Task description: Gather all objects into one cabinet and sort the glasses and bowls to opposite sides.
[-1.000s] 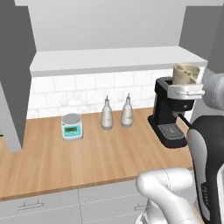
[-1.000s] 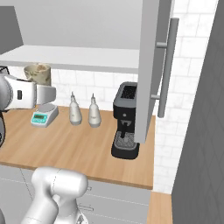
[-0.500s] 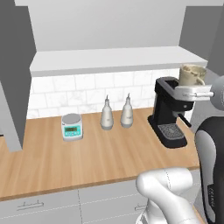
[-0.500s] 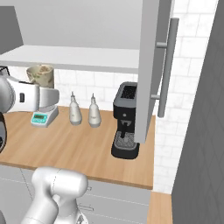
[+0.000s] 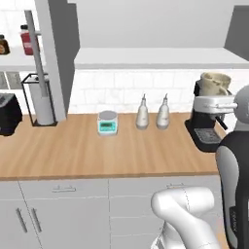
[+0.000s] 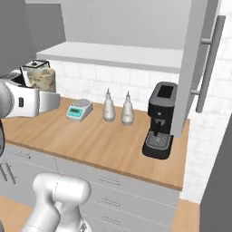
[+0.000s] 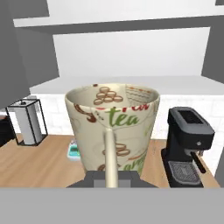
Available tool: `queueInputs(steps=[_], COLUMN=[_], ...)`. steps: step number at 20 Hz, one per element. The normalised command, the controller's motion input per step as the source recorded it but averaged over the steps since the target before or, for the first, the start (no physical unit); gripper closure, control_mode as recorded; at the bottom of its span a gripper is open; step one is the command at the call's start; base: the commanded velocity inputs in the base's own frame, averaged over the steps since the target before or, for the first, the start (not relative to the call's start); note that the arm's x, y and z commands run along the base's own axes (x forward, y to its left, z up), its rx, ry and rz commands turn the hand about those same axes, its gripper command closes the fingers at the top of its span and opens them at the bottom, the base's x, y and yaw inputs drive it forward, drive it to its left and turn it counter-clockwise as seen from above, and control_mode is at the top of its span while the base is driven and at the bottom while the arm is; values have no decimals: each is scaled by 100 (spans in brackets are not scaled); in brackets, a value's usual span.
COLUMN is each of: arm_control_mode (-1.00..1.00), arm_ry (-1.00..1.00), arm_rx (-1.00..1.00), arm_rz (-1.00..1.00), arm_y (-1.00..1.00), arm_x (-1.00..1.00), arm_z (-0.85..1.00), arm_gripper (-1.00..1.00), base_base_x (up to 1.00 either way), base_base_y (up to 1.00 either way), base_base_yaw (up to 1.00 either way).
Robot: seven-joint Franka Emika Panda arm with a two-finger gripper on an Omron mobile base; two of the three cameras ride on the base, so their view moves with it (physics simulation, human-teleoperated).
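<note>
My gripper (image 5: 214, 98) is shut on a cream-beige mug (image 5: 216, 82) printed with "tea", one of the glasses. It holds the mug upright in the air at the right, level with the cabinet's white shelf floor (image 5: 155, 58). In the right base view the mug (image 6: 42, 79) sits above the white hand at the left, with the gripper (image 6: 38, 73) around it. The hand view has the mug (image 7: 112, 120) close up, the gripper (image 7: 110, 174) at its base, and the open cabinet (image 7: 131, 85) beyond. The grey door (image 6: 192, 68) stands open at the right. The bowls are out of view.
On the wooden counter (image 5: 97, 155) stand a black coffee machine (image 6: 159, 120), two grey-white bottles (image 5: 152, 113), a small scale (image 5: 107, 122) and a wire holder (image 5: 39, 99). A black appliance (image 5: 7, 114) sits far left. Jars (image 5: 29, 39) stand on a side shelf.
The whole picture has shifted: the base has moved back and leftward, so more of the counter's left end shows. The mug stays in the shut gripper.
</note>
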Motion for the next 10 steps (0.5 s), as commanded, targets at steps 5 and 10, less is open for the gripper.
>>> queueInputs(steps=[5, 10], arm_control_mode=[100, 100], arm_ry=[0, 0], arm_rx=[0, 0], arm_rz=[0, 0], arm_y=[0, 0], arm_x=[0, 0], arm_z=[0, 0], arm_gripper=[100, 100], base_base_x=[-6, -2], base_base_y=[57, 51], base_base_yaw=[74, 80])
